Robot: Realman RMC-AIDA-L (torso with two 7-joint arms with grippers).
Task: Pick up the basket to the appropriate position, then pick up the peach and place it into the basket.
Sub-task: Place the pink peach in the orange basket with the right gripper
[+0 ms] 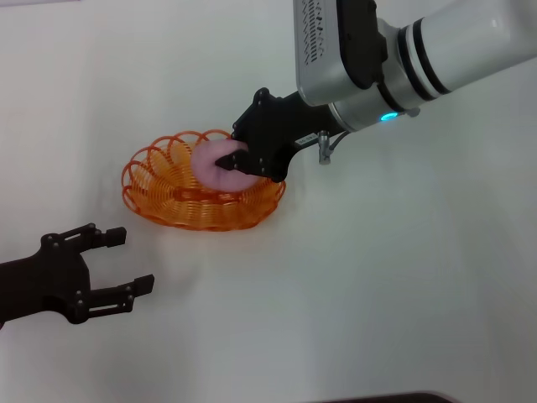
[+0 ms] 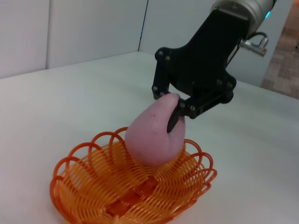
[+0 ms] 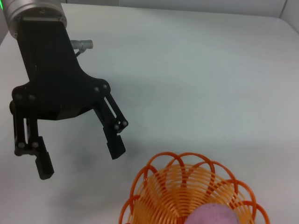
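Note:
The orange wire basket sits on the white table left of centre. My right gripper reaches down over its far right rim, shut on the pink peach. In the left wrist view the right gripper pinches the peach near its top, squeezing it into a pear shape. The fruit's lower end is down inside the basket and seems to touch the wire. My left gripper hovers open and empty near the front left, apart from the basket. The right wrist view shows the left gripper beside the basket and peach.
The white table stretches bare to the right and front of the basket. A dark rounded thing pokes in at the bottom of the head view. A pale wall rises behind the table in the left wrist view.

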